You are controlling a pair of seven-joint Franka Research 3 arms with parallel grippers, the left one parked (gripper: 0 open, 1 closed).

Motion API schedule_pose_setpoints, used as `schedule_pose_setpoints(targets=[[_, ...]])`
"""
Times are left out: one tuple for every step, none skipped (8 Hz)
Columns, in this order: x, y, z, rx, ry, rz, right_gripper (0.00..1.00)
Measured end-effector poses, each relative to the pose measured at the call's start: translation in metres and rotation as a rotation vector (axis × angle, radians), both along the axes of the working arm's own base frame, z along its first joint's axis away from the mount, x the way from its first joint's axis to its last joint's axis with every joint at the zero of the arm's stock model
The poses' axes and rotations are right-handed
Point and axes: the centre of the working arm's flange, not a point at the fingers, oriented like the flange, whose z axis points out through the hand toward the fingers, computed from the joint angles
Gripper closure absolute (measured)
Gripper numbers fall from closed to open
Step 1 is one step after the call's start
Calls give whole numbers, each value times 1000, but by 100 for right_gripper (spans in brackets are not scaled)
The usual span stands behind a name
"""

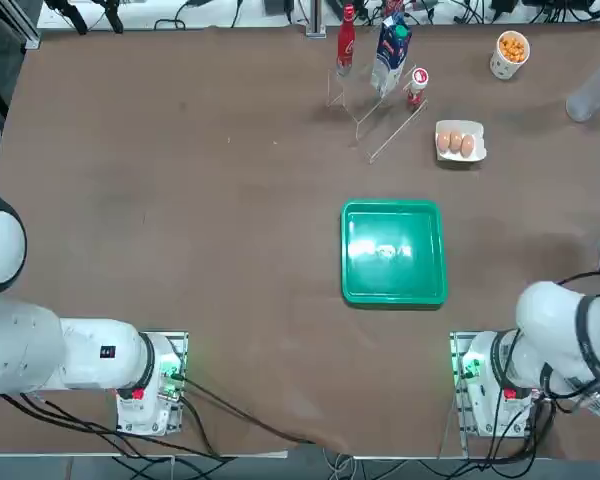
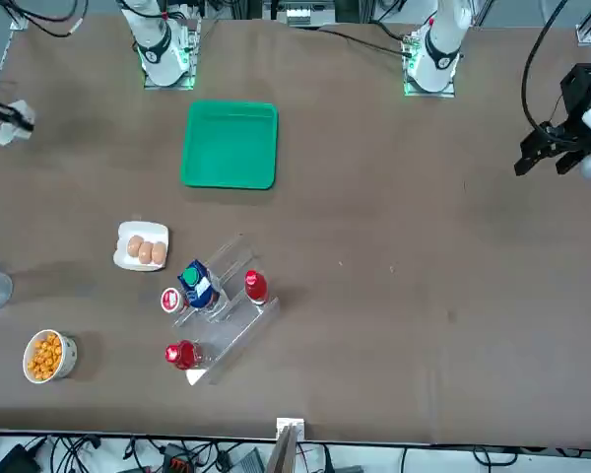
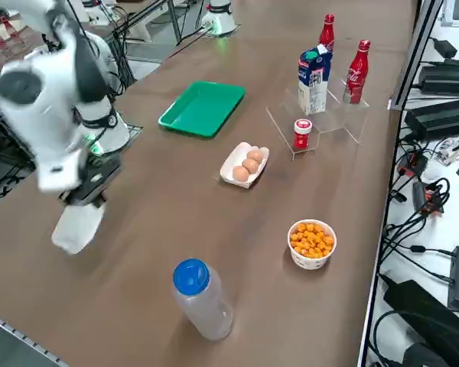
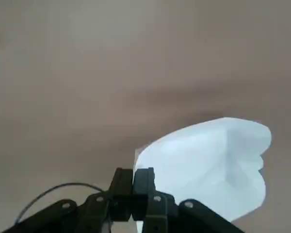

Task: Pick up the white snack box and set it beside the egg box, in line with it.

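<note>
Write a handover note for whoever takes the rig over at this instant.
Right gripper: fingers shut on the edge of the white snack box, holding it off at the robot's right side of the table.
Egg box: on the table, showing three brown eggs, between the green tray and the clear acrylic stand.
Done: snack box picked up.
Left: bring it over beside the egg box, line it up, release, back away.
</note>
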Motion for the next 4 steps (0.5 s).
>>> schedule_pose_setpoints(targets=[[48,29,15,-19,-13,35,98],[93,60,11,-32,-18,59,98],[134,97,-6,-37,-10,78,98],[167,136,-26,-43,3,89,98]])
